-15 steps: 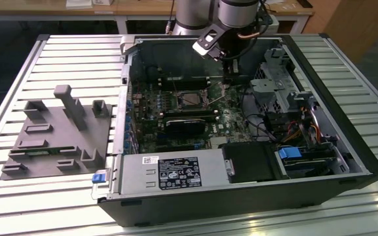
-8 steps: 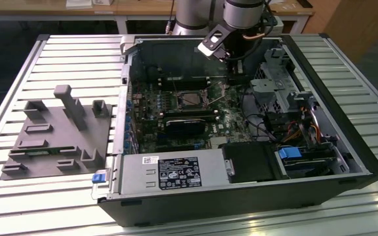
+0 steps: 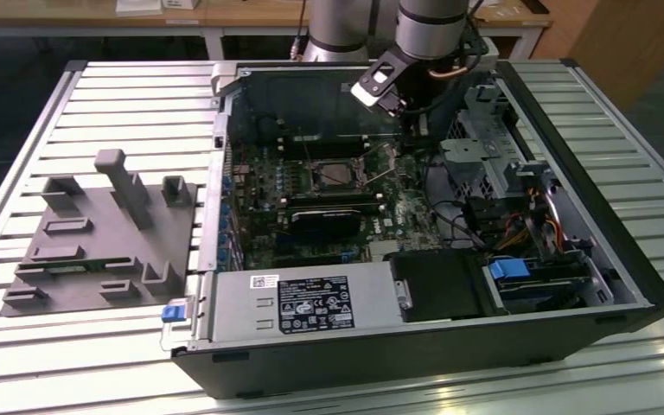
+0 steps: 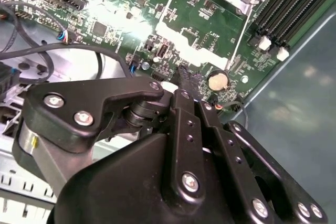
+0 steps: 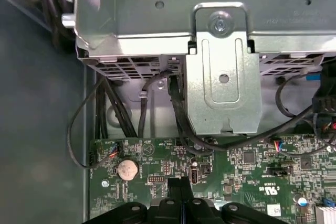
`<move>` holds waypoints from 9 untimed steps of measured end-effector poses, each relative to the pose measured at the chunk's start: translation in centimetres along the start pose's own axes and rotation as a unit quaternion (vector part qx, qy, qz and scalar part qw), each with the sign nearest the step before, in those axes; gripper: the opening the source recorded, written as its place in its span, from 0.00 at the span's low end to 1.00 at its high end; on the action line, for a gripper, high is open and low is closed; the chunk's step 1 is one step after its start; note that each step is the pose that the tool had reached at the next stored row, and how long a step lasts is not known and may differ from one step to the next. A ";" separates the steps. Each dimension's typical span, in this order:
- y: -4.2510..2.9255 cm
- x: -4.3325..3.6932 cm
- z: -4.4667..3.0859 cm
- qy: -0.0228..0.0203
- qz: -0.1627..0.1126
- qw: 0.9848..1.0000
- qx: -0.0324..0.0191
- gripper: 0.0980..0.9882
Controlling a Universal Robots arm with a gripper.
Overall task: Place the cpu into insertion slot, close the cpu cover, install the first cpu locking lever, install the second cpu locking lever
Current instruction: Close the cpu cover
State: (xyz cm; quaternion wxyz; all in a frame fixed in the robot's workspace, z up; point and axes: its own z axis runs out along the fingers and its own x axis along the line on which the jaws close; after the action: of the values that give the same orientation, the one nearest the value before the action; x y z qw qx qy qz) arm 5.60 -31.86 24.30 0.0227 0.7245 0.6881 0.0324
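Gripper (image 3: 399,149) hangs inside the open PC case (image 3: 609,251). Its black fingers (image 5: 175,190) are pressed together w/ nothing seen between them, tips just over the green motherboard (image 3: 257,203) and near a round silver coin cell (image 5: 126,169). The insertion slot (image 3: 338,175) is a dark square w/ a silvery metal rim (what fills its centre isn't clear). It sits mid-board, near the gripper, toward the exterior view's left. A thin bright wire lever (image 4: 169,3) runs at a slant beside the slot.

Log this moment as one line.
gripper: shut | place: above green motherboard, on the exterior view's right of insertion slot
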 end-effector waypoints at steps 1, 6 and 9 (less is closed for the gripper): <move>0.02 0.00 0.13 0.000 0.000 1.000 0.001 0.00; 0.04 -0.01 0.46 0.000 0.000 1.000 0.002 0.00; 0.03 -0.01 0.74 0.000 0.000 1.000 0.003 0.00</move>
State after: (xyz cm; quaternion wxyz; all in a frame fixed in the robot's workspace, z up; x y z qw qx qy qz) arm 5.68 -31.86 23.57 0.0204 0.7247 0.6881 0.0299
